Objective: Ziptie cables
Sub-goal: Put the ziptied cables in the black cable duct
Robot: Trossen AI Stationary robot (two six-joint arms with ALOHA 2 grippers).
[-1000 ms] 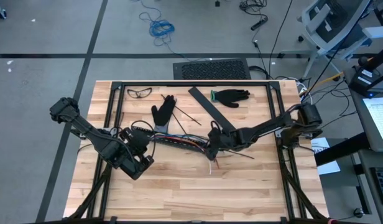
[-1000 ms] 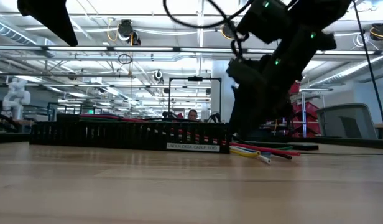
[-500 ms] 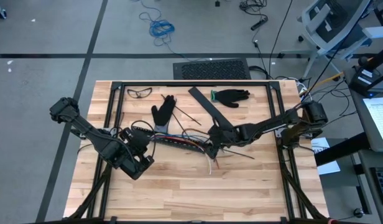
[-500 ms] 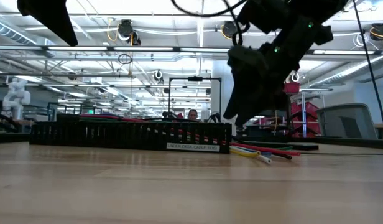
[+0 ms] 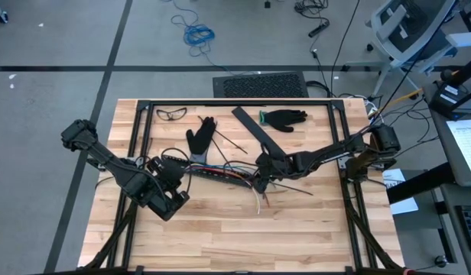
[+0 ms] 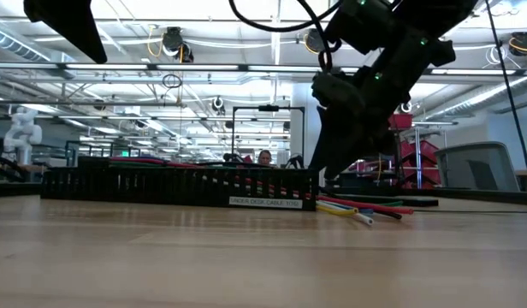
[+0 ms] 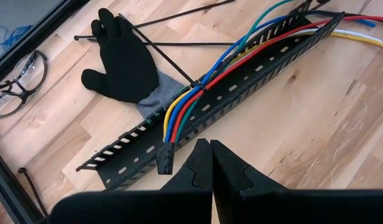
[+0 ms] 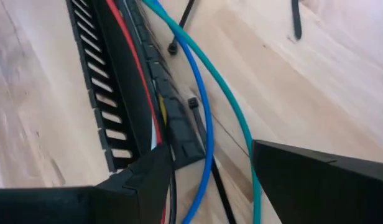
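Observation:
The cables (image 7: 198, 93), a bundle of yellow, blue, green, red and white wires, lie along a black slotted strip (image 5: 220, 174) at mid-table. A thin black tie circles them near the strip's middle. Their loose ends (image 6: 366, 210) stick out past the strip's right end onto the wood. My left gripper (image 7: 210, 177) is shut and hangs above the table by the strip's left end (image 5: 182, 176). My right gripper (image 8: 207, 180) is open above the strip's right end (image 5: 258, 182), with a blue and a green wire running between its fingers, untouched as far as I can see.
A black glove (image 5: 199, 140) lies behind the strip, with loose black zipties (image 5: 232, 141) beside it. Farther back are safety glasses (image 5: 171, 114), a flat black bar (image 5: 254, 130) and a second glove (image 5: 285, 118). A black rail frame (image 5: 140, 137) borders the table.
My right gripper has risen slightly from the strip's right end and rolled a little. The cables and the strip lie as before.

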